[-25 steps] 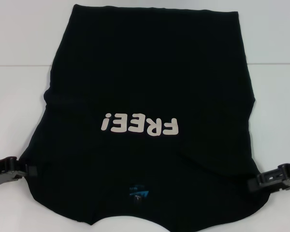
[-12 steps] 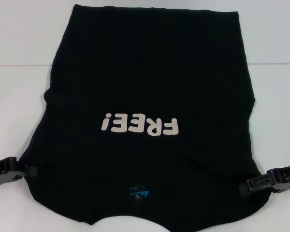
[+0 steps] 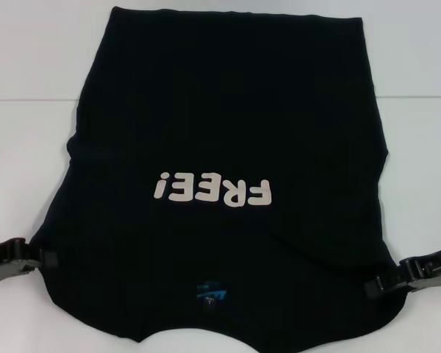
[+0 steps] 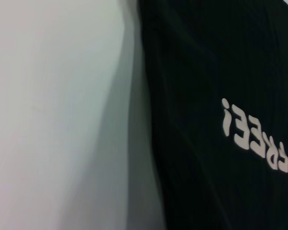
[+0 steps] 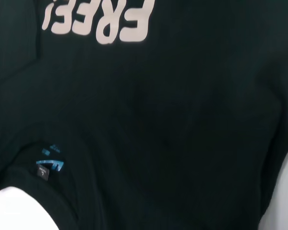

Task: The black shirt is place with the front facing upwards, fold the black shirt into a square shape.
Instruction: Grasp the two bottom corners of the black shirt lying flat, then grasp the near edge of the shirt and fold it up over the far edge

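The black shirt (image 3: 228, 125) lies flat on the white table, front up, with cream "FREE!" lettering (image 3: 212, 191) and a small blue neck label (image 3: 209, 293) near my side. Its sides look folded in, so it forms a long panel. My left gripper (image 3: 42, 260) sits at the shirt's near left edge. My right gripper (image 3: 373, 287) sits at the shirt's near right edge, overlapping the cloth. The left wrist view shows the shirt (image 4: 221, 62) and its lettering (image 4: 254, 136). The right wrist view shows the shirt (image 5: 182, 120) and the label (image 5: 50, 165).
The white table (image 3: 29, 147) shows on both sides of the shirt and beyond its far hem. A faint seam line crosses the table at the back. The collar end reaches the near edge of the head view.
My right gripper has moved left and slightly down, onto the shirt's near right edge. The left gripper and the shirt have hardly moved.
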`<state>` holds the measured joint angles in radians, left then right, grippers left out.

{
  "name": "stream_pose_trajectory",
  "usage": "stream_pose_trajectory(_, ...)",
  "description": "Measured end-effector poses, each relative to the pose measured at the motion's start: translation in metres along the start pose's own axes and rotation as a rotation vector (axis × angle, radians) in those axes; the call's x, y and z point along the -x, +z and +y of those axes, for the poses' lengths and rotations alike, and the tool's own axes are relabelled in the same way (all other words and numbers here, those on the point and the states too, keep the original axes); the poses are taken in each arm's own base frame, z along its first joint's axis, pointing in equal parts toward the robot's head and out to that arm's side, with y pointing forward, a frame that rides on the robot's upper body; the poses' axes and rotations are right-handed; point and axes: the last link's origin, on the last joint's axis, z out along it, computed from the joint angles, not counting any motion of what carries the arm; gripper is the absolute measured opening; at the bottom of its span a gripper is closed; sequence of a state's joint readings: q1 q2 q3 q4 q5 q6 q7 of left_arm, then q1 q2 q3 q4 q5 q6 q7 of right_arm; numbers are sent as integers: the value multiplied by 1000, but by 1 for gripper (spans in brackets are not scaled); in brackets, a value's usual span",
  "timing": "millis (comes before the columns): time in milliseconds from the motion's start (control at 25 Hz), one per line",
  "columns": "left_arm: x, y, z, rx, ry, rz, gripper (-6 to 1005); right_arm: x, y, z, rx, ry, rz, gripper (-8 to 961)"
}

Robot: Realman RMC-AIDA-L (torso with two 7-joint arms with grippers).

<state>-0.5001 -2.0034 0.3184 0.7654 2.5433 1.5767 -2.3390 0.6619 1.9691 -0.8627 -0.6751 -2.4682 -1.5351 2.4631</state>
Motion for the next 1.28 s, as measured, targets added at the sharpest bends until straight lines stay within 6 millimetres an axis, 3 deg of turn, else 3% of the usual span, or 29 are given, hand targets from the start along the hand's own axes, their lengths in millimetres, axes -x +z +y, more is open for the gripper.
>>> stream_pose_trajectory(280, 0, -2, 3, 36, 7, 17, 24, 1, 2, 2, -7, -13, 11, 467)
stream_pose_trajectory(600, -1, -2, 4, 43, 17, 13, 24, 4, 0, 3, -11, -26, 5, 36)
stream_pose_trajectory(920, 6, -10, 11, 118, 8, -11, 24, 6, -10, 8, 18, -125, 46, 36)
stream_pose_trajectory(1280, 45, -34, 17, 240, -62, -213, 24, -28, -32, 12, 128, -342, 276, 37)
